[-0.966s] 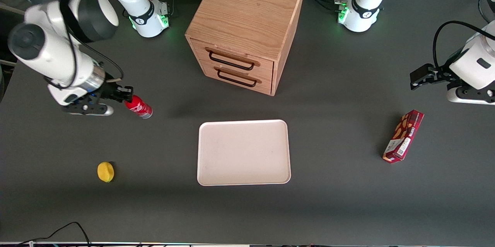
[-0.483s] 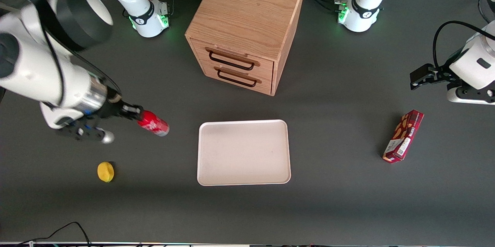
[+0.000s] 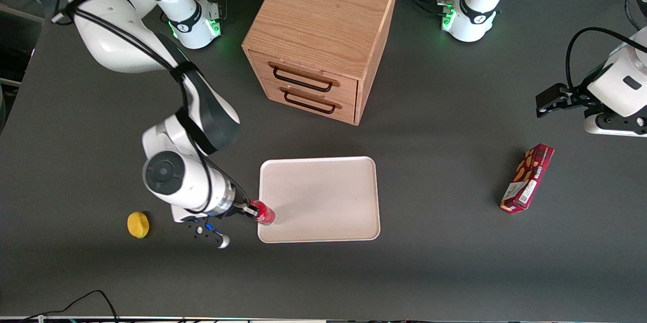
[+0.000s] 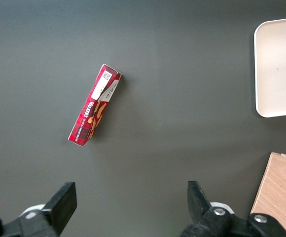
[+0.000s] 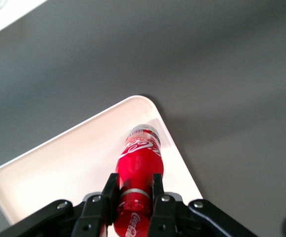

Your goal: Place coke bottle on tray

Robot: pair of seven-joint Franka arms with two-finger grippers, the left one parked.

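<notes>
My right gripper point(image 3: 252, 210) is shut on the small red coke bottle point(image 3: 264, 213) near its cap end. It holds the bottle over the rim of the pale cream-pink tray point(image 3: 323, 196), at the tray corner nearest the front camera on the working arm's end. In the right wrist view the black fingers point(image 5: 110, 193) clamp the bottle point(image 5: 139, 162) from both sides. Its silvery base points out over the tray point(image 5: 69, 168) near a rounded corner. I cannot tell whether the bottle touches the tray.
A wooden drawer cabinet point(image 3: 321, 40) stands farther from the front camera than the tray. A yellow lemon-like object point(image 3: 138, 224) lies toward the working arm's end. A long red snack box point(image 3: 527, 177) lies toward the parked arm's end and shows in the left wrist view point(image 4: 94, 109).
My right gripper has carried the coke bottle from open table toward the front camera and sideways to the tray's near corner. The arm has swung over with it.
</notes>
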